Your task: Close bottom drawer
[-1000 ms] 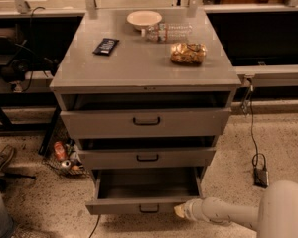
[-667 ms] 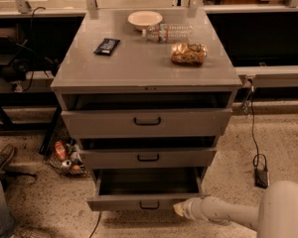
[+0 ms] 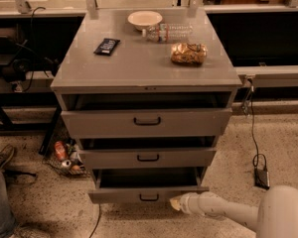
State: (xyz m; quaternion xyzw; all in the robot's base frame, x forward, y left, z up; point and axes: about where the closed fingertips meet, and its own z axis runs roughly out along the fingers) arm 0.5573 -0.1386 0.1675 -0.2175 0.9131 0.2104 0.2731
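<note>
The bottom drawer (image 3: 139, 197) is a slim grey metal drawer with a small black bar handle (image 3: 149, 198), the lowest of three in a grey cabinet. It stands partly pulled out, its dark inside showing. My gripper (image 3: 176, 203) is at the end of a white arm coming in from the lower right, with its tip against the right part of the drawer's front panel.
The top drawer (image 3: 146, 121) and middle drawer (image 3: 147, 157) also stand slightly out. On the cabinet top (image 3: 139, 66) lie a bowl (image 3: 145, 19), a water bottle (image 3: 170, 32), a snack bag (image 3: 188, 53) and a dark packet (image 3: 107, 46). A power cord (image 3: 260, 175) lies on the floor at right; clutter (image 3: 64, 157) lies at left.
The bottom drawer has slid inward toward the cabinet, with the gripper staying against its front at the right end.
</note>
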